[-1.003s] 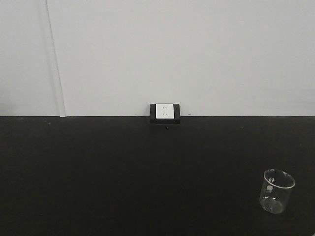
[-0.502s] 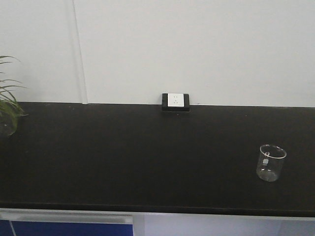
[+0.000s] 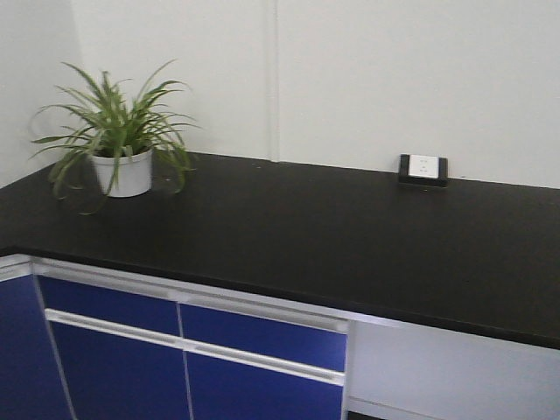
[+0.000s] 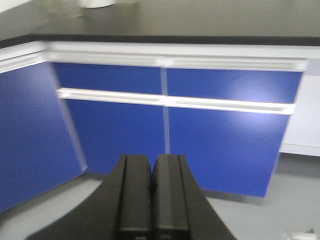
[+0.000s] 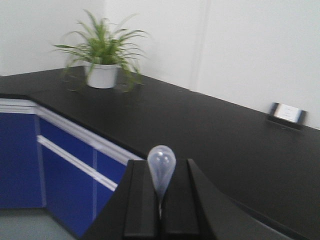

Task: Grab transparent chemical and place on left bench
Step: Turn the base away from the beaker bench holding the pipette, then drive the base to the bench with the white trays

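Since half a second earlier, your front view had swung left: the wall socket (image 3: 423,168) slid from mid-frame toward the right, the plant (image 3: 118,118) came fully into sight, and the clear beaker that stood at the benchtop's right end passed out of frame.

You could see the transparent chemical (image 5: 161,161) only in the right wrist view, and only by its stirrer: a pale, translucent, spoon-like bulb, faintly bluish and glossy, standing upright between the fingers. Its glass was hidden below them. Your right gripper (image 5: 161,175) was pressed nearly together around the stirrer's narrow stem, held in the air off the front edge of the black benchtop (image 3: 350,236).

Your left gripper (image 4: 151,162) had its fingers together with nothing between them, hanging low and facing the blue cabinet fronts (image 4: 220,145).

On the benchtop, the plant sat in a white pot (image 3: 122,173) near the left corner, well apart from the socket against the white wall (image 3: 394,79).
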